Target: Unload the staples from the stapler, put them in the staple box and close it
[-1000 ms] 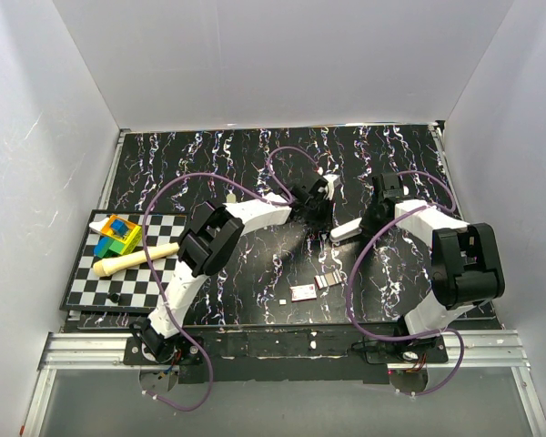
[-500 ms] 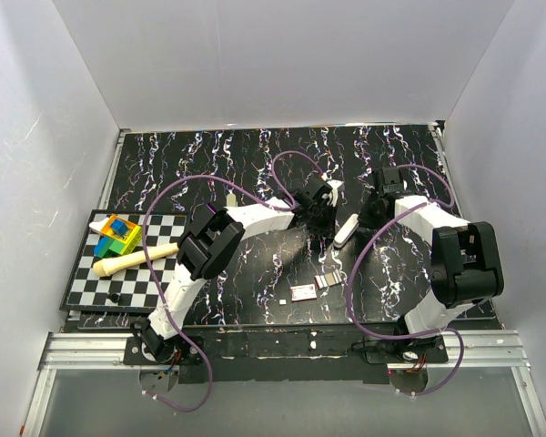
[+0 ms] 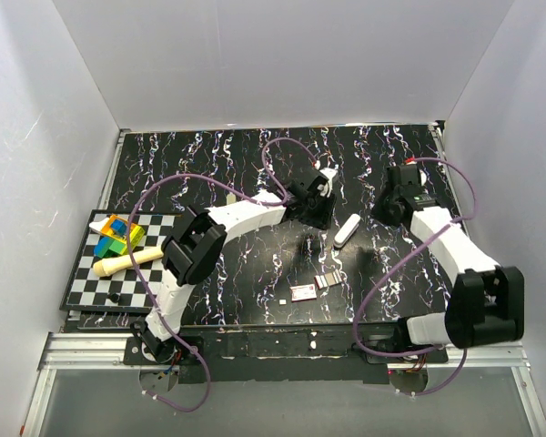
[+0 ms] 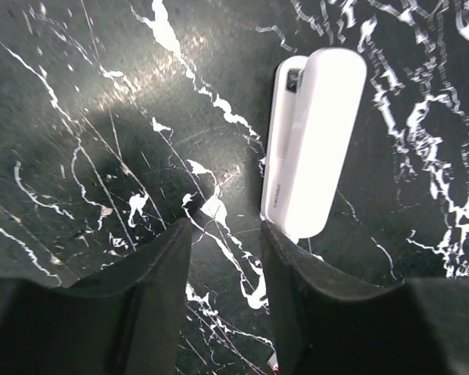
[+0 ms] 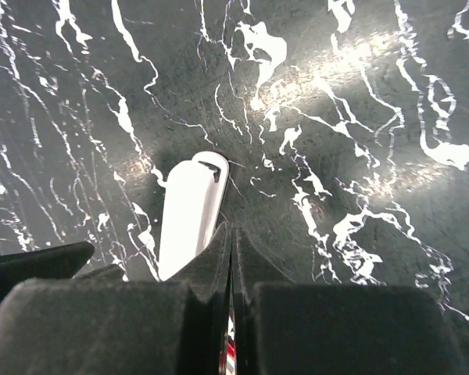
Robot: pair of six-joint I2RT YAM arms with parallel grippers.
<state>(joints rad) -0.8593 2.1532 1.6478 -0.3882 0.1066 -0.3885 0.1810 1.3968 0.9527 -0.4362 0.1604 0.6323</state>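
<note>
The white stapler (image 3: pixel 346 229) lies flat and closed on the black marbled table (image 3: pixel 209 155), held by neither gripper. My left gripper (image 3: pixel 318 217) hovers just left of it. In the left wrist view this gripper (image 4: pixel 227 234) is open over bare table, the stapler (image 4: pixel 313 148) beyond its right finger (image 4: pixel 285 258). My right gripper (image 3: pixel 389 211) is right of the stapler. The right wrist view shows that gripper (image 5: pixel 231 234) shut on nothing, with the stapler (image 5: pixel 189 219) to its left. A silver strip of staples (image 3: pixel 326 281) lies nearer the front.
A small red-and-white box (image 3: pixel 302 291) lies beside the staple strip. At the left edge a chessboard (image 3: pixel 86 287) carries coloured blocks (image 3: pixel 116 237) and a cream stick (image 3: pixel 127 262). White walls enclose the table on three sides.
My left gripper has opened beside the stapler. The right arm has pulled away to the right, leaving the stapler lying on the table.
</note>
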